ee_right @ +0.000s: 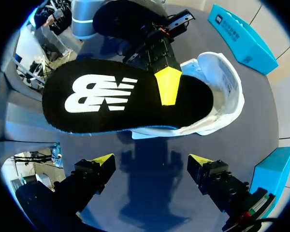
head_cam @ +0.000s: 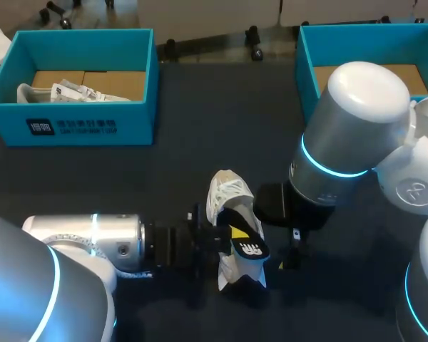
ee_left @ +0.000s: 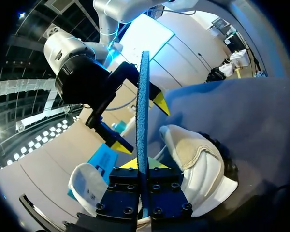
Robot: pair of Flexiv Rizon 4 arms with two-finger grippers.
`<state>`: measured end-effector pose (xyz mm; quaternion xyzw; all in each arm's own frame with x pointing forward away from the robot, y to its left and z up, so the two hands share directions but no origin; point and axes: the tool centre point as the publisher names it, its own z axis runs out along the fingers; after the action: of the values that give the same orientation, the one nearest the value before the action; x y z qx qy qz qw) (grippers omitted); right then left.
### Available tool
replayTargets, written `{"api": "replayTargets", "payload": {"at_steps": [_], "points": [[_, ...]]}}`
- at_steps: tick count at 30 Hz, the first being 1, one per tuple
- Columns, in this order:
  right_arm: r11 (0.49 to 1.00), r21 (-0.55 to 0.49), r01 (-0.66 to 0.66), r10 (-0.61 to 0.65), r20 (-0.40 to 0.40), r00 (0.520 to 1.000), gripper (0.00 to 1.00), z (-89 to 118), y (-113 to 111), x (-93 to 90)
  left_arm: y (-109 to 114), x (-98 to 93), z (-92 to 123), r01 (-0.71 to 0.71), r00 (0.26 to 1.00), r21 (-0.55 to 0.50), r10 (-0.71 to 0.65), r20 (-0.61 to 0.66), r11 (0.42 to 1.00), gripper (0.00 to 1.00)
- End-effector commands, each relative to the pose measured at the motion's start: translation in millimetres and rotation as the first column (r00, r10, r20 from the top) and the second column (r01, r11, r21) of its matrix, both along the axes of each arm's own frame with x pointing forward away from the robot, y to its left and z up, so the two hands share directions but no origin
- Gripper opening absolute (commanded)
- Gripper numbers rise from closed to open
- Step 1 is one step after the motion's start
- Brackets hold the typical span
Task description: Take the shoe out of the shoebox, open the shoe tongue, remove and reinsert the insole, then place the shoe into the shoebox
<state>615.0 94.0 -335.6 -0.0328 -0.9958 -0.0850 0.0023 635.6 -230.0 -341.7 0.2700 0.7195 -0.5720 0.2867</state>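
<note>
insole [ee_right: 111, 96] was clamped in the left gripper [head_cam: 234, 234], just over the shoe [head_cam: 225, 192] on the table [head_cam: 200, 142]. right gripper [ee_right: 152, 164] stood wide, empty, facing it. looked thin, light, floppy; i'd take the free printed end, gently.

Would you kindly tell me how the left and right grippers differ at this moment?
The left gripper is shut on the insole, holding it roughly flat. The right gripper is open and holds nothing. The left gripper sits right by the white shoe, while the right gripper hangs apart from it, facing the insole's black top. Both have yellow-tipped fingers and are over the dark table.
</note>
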Motion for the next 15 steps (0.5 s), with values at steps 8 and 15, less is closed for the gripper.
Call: {"api": "replayTargets", "payload": {"at_steps": [8,15], "points": [[1.0,0.001,0.001,-0.001,0.002,1.0,1.0,-1.8,0.4,-0.8,0.5,7.7,-4.4,-0.025,0.998,0.043,0.023,0.06,0.999,0.0],[1.0,0.001,0.001,-0.001,0.002,1.0,1.0,-1.8,0.4,-0.8,0.4,13.5,-8.0,-0.046,0.994,0.059,0.04,0.102,0.997,0.0]]}}
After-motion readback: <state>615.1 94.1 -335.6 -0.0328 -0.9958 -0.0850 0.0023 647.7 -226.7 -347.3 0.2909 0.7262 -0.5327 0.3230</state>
